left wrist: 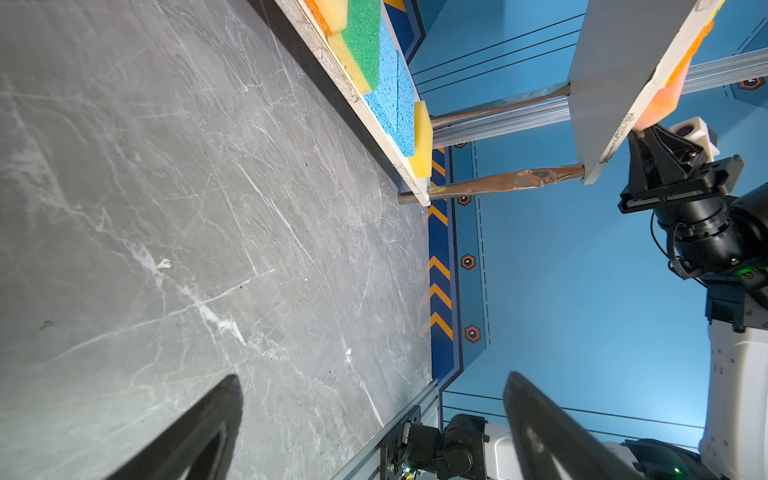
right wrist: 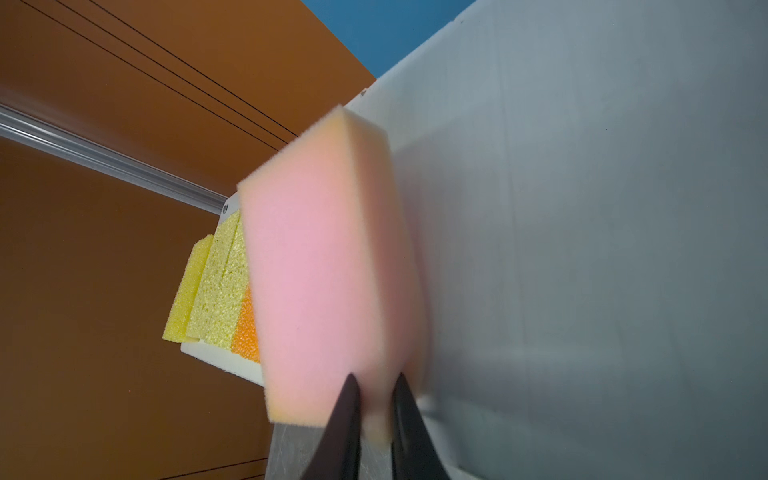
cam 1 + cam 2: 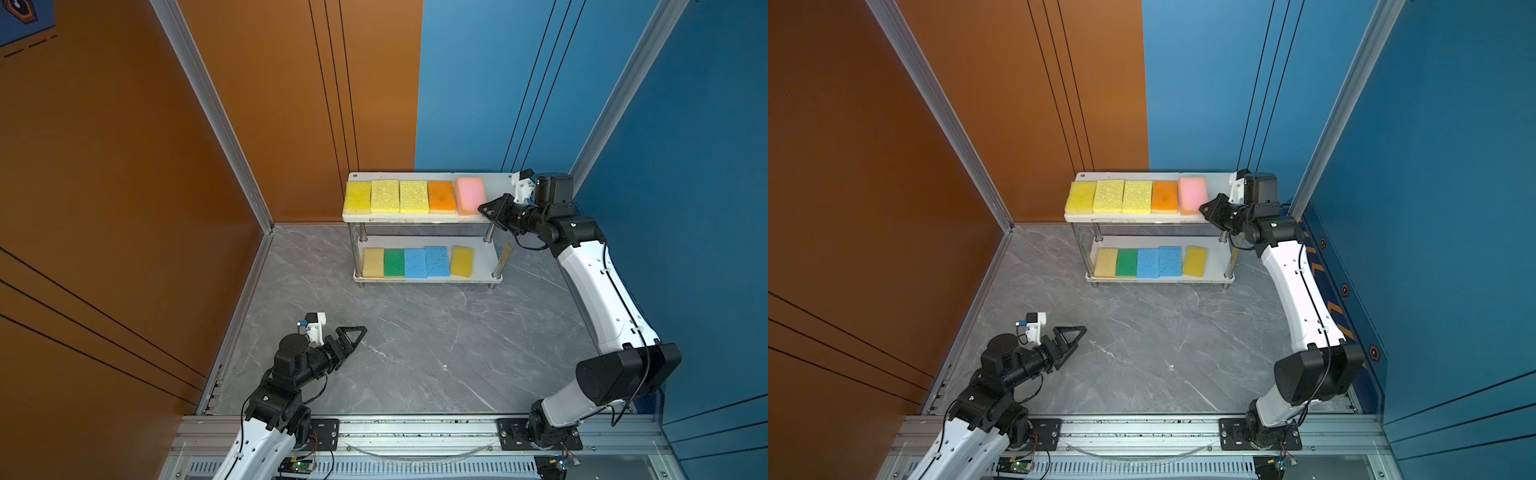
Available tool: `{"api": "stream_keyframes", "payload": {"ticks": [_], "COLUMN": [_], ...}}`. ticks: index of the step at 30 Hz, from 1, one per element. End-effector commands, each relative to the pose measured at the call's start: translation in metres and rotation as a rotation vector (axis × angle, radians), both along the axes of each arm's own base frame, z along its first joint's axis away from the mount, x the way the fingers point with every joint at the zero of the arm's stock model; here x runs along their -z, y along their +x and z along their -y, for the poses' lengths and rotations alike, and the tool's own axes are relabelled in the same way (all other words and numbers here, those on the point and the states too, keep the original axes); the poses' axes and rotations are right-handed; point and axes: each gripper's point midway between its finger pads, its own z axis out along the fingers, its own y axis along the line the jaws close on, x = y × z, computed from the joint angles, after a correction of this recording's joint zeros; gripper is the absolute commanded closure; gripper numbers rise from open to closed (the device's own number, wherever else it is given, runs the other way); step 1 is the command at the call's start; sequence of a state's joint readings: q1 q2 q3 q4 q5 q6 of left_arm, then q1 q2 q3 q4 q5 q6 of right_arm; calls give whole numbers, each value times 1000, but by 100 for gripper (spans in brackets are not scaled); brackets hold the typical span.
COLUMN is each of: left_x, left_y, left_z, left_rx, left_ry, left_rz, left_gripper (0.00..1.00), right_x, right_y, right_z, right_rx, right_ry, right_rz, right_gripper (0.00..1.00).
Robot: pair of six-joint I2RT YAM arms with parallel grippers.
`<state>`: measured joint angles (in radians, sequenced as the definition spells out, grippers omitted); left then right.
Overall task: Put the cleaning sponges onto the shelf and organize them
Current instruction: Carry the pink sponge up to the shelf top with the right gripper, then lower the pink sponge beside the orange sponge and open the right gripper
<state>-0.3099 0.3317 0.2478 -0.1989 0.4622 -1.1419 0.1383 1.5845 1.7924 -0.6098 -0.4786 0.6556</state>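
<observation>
Left arm [image 3: 266, 415] folded low close to its base, forearm pointing inward; left gripper [image 3: 356, 341] rolled on its side, jaws spread wide, empty; right arm [image 3: 598, 291] stretched far out, elbow raised near its base, wrist bent to the left; right gripper [image 3: 484, 208] about level, its fingers [image 2: 349, 407] set narrow, pinching one end of the pink sponge [image 2: 316, 270].

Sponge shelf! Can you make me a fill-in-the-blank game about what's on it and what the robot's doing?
The shelf holds ____ sponges on its lower board. The green sponge lies between a yellow one and a ____ one. The right gripper grips the pink sponge at the ____ board. The left gripper is open and holds ____.
Missing words: five, blue, top, nothing.
</observation>
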Motion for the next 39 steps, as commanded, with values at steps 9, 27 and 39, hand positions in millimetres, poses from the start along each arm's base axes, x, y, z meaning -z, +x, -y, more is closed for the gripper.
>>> {"api": "stream_keyframes", "payload": {"ticks": [9,27,39], "left_x": [9,6,5], "left_y": [-3,1,0], "left_z": [1,2,1], "left_rx": [20,22,26], "left_ry": [-1,-15,-11], "left_rz": [-23,-9,-12], "left_gripper": [2,2,2], "right_x": [-17,-65,-77], "right_y": [-8,-55,-26], "right_z": [-6,-18,-84], "right_rx": [-26,-41,-226], "right_ry": [3,18,90], "right_rz": [42,172,207], "right_gripper": [40,38,37]}}
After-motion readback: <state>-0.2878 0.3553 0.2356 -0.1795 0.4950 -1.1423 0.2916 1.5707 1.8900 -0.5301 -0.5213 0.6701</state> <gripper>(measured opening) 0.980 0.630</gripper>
